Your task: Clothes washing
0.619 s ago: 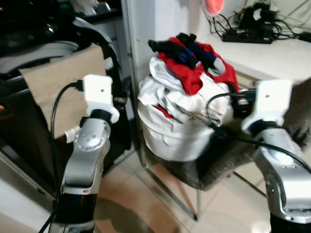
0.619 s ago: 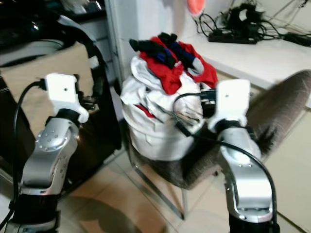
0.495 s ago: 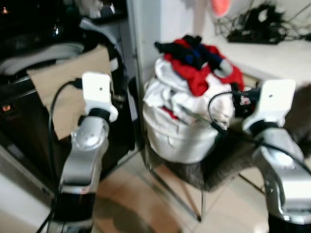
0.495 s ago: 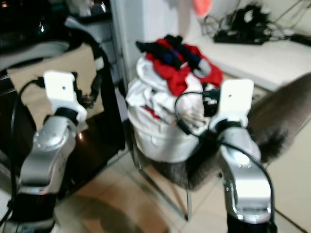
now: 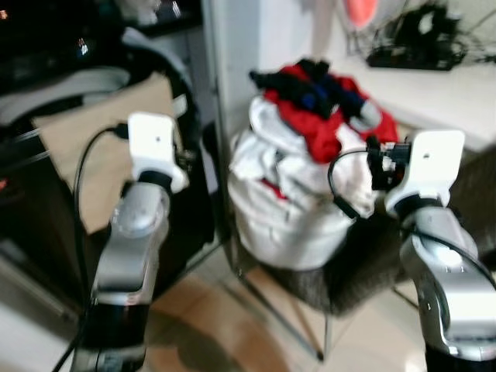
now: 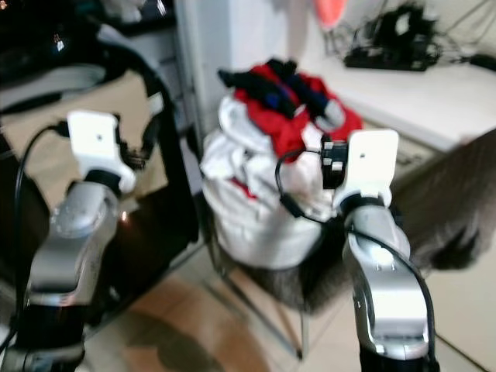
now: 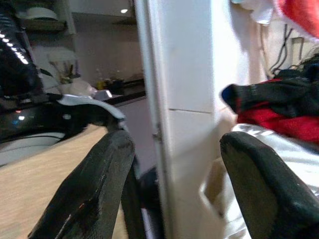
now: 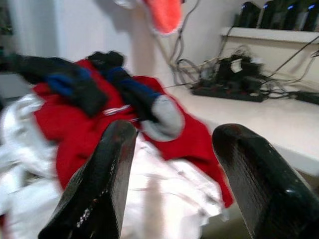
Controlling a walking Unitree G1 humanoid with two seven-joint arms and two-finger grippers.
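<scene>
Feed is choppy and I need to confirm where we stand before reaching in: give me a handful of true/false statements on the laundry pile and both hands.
1. The laundry pile sits on a chair. True.
2. The red garment lies at the bottom of the pile. False: it is near the top, over the white clothes.
3. The right hand is open, with nothing between its fingers. True.
4. The left hand is shut on a sock. False: it is open and holds nothing.
5. A power strip with cables sits on the white counter behind the pile. True.
</scene>
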